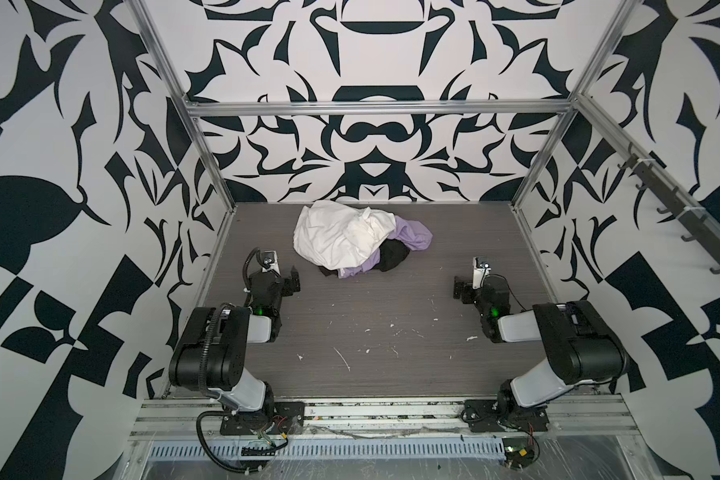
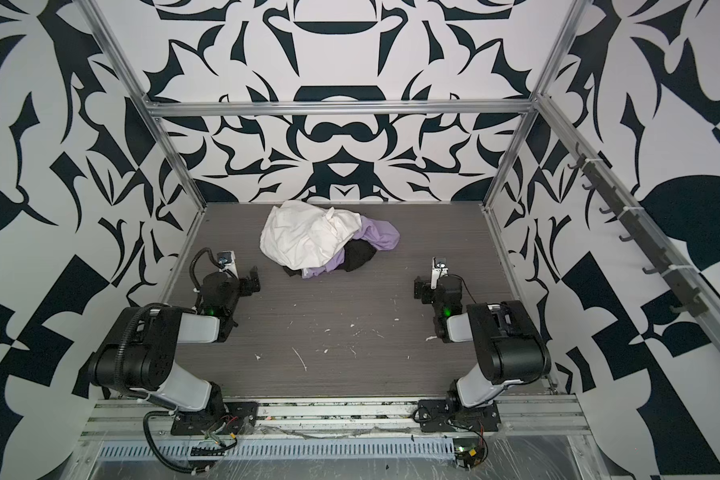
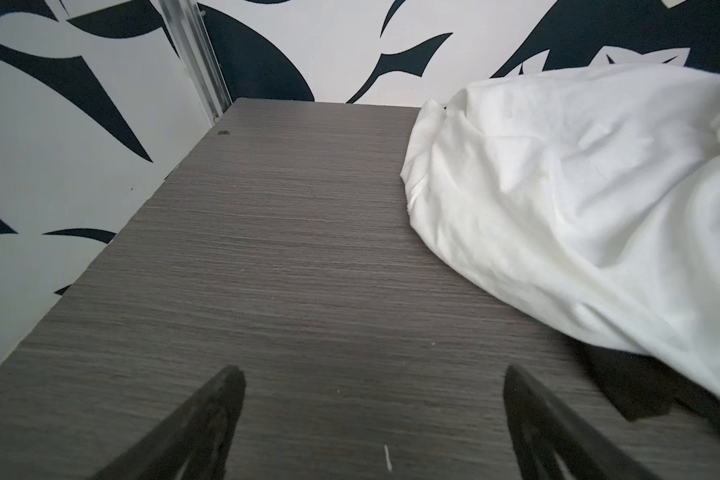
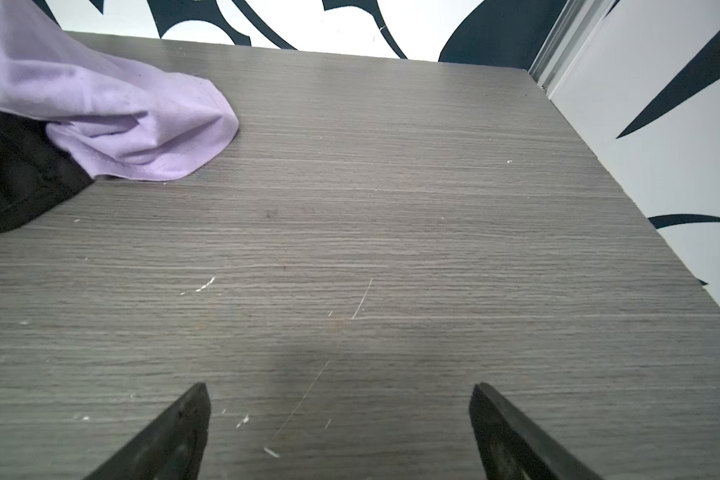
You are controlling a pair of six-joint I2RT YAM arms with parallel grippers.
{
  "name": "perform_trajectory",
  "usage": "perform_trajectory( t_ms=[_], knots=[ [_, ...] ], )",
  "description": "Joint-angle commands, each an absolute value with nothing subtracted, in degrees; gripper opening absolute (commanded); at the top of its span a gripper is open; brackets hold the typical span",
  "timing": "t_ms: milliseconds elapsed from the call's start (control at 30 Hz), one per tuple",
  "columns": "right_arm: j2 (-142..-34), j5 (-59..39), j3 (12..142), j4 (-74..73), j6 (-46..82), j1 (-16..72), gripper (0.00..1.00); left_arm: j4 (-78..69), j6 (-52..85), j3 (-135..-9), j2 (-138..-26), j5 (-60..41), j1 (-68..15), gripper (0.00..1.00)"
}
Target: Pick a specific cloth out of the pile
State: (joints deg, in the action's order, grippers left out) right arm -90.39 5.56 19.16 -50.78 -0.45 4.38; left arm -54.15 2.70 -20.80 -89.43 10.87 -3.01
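Note:
The pile (image 1: 358, 241) lies toward the far middle of the table in both top views. A large white cloth (image 1: 337, 235) (image 3: 578, 199) covers its left side. The lavender cloth (image 1: 414, 235) (image 2: 381, 235) (image 4: 121, 112) sticks out at the right, and a small lavender fold (image 1: 356, 270) shows at the near edge. A black cloth (image 1: 393, 255) (image 4: 13, 174) sits between them. My left gripper (image 1: 294, 282) (image 3: 373, 370) stands open over bare table left of the pile. My right gripper (image 1: 458, 289) (image 4: 339, 386) stands open and empty to the pile's right.
The grey wood-grain table (image 1: 391, 332) carries white flecks and scratches in its near half. Black-and-white patterned walls with aluminium posts (image 1: 208, 166) close it in on three sides. A rail of dark hooks (image 1: 682, 208) runs along the right wall.

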Motion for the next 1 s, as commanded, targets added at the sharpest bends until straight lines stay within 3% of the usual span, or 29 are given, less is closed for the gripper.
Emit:
perform_trajectory(
  t_ms=[0, 967],
  knots=[
    [-89.45, 5.27, 20.65, -52.20, -1.19, 4.74, 0.99, -55.28, 2.31, -19.87, -89.56, 10.72, -2.98, 0.99],
    [-88.96, 3.34, 20.22, -52.30, 0.57, 2.57, 0.99, -54.58, 2.41, -20.18, -89.35, 10.63, -2.99, 0.99]
  ],
)
